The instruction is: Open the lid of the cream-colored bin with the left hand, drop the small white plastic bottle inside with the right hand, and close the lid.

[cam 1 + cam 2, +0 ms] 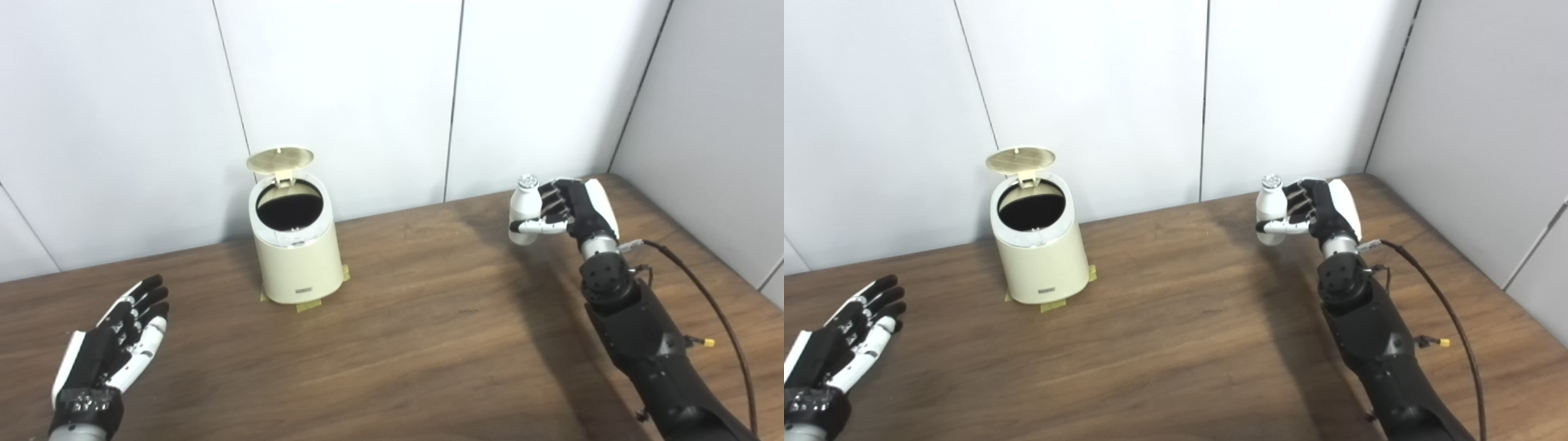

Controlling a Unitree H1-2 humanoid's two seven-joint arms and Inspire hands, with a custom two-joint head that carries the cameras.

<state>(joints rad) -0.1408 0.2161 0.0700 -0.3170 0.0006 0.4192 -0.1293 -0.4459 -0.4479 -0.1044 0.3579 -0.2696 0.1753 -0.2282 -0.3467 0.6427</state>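
Holding the bottle (pixel 522 208) upright, the right robot hand (pixel 572 208) sits well right of the open-lidded bin (pixel 297 251); a slack grip risks dropping it short. Left robot hand (pixel 119 337) rests spread, empty.

A lab-like test corner: plain white panelled walls (pixel 343 92) with dark seams meet behind a bare dark wood-grain table (pixel 429 331), and yellow tape strips (pixel 309 305) fix the cream-coloured cylindrical bin (pixel 298 257) in place

We see a brown wooden table (pixel 429 331) with visible grain, pushed into a corner of the room. Behind it stand pale grey-white wall panels (pixel 343 92) split by thin dark vertical seams, and a side wall (pixel 1488 122) angles in on the right. The light is soft and even
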